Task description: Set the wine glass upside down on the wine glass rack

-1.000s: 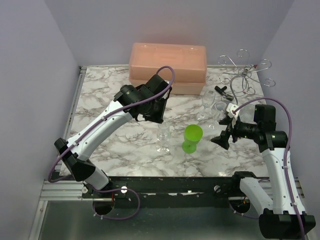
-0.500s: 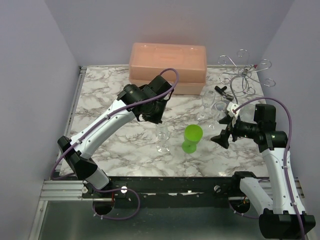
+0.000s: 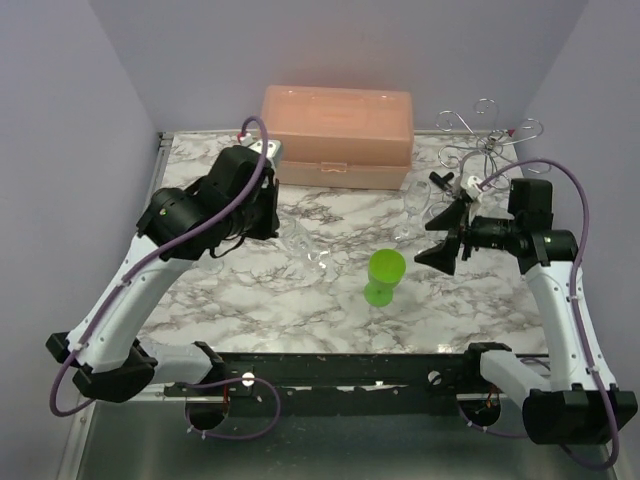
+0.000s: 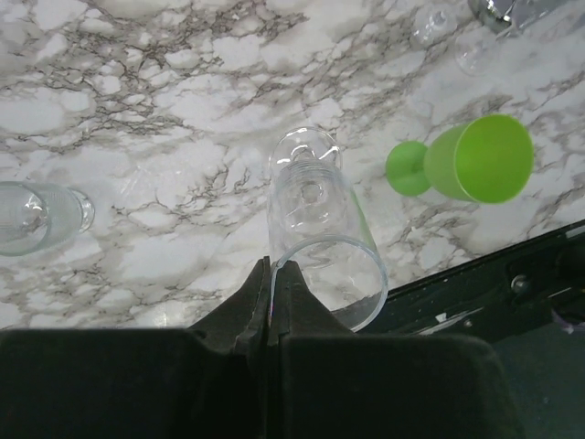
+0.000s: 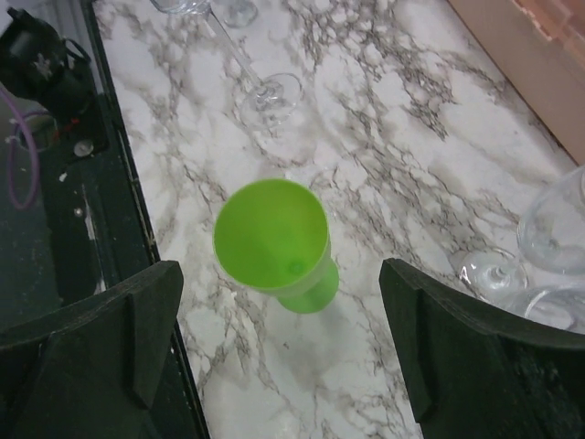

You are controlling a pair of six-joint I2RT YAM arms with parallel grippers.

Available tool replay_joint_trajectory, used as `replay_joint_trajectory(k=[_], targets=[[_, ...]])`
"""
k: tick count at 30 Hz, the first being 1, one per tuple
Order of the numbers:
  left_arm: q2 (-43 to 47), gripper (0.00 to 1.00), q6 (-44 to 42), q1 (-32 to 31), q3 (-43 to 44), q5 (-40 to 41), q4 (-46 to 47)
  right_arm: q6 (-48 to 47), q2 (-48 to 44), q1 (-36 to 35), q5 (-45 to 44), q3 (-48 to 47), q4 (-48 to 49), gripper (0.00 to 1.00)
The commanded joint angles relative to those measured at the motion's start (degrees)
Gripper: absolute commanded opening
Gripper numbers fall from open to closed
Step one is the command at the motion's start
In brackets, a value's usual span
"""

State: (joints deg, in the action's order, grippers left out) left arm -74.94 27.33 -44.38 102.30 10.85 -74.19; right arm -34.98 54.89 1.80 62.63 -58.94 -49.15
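Left gripper point(image 4: 272, 279): fingers pressed tight together, clamped on rim of glass point(image 4: 315, 206), glass wall pinched in the slit between them. Seen only from left wrist; in top view the grip is hidden under the left arm.

Glass: clear, stemmed, tilted, rim up at the wrist, foot toward table point(image 3: 230, 300). Foot touching marble or not: cannot tell. Top view: faint bowl and foot poking out just right of left arm, near table middle, left of cup point(image 3: 385, 277). Right wrist view: thin stem and round foot side-on at top edge, a shape not readable down the bowl from left wrist.

Rack point(image 3: 487, 150): silver wire, far right corner, well apart from glass. Plain only in top view.

Right gripper point(image 3: 430, 243): fingers point(image 5: 101, 338) spread wide, gripping nothing, just right of cup. Right wrist view: green cup upright, mouth up, framed between the two fingers, apart from both.

Spare glasses point(image 3: 420, 210): clear, just beyond right gripper, between it and rack; cropped at right edge of right wrist view.

One more clear glass at left edge of left wrist view, pose unclear, not made out from top.

Box point(image 3: 335, 135): pink, far edge of table.
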Motion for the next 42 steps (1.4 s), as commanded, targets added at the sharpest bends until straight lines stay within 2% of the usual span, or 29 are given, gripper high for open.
replay_joint_trajectory(k=[1,6,10,16,18,20,29,31,34,42], targets=[[4.59,0.00,2.26,3.41,0.45,-3.51,5.98,7.95,6.17,-4.20,5.35,-7.09,2.39,0.97],[6.25,0.00,2.79,5.99,2.54,-5.58,6.69,25.88,11.97,-15.56,-1.17,-10.32,14.81,0.95],[7.03,0.00,3.49,6.50,4.09,-5.49,6.97,40.19,16.83,-23.85,-10.77,-13.10,21.16,0.94],[10.94,0.00,5.93,6.94,0.94,-4.59,9.29,49.01,27.08,-28.45,-21.86,-20.55,20.72,0.93],[12.90,0.00,6.93,7.12,-0.33,-3.89,10.53,52.56,29.83,-29.66,-25.63,-22.28,19.79,1.00],[14.76,0.00,7.87,7.20,-1.48,-3.28,11.94,55.25,31.91,-30.95,-28.16,-23.07,18.79,1.00],[21.43,0.00,10.84,7.24,-7.66,-3.12,17.35,62.54,33.43,-32.53,-24.43,-19.05,24.18,1.00],[22.10,0.00,11.15,7.21,-8.38,-3.21,18.00,64.71,33.85,-32.50,-22.35,-18.44,25.92,0.95],[23.08,0.00,11.50,7.24,-9.16,-3.21,18.81,67.48,34.48,-32.64,-19.44,-17.88,28.05,0.82],[26.01,0.00,12.46,7.20,-11.35,-3.10,21.40,70.47,34.50,-32.58,-15.96,-16.29,30.24,0.58]])
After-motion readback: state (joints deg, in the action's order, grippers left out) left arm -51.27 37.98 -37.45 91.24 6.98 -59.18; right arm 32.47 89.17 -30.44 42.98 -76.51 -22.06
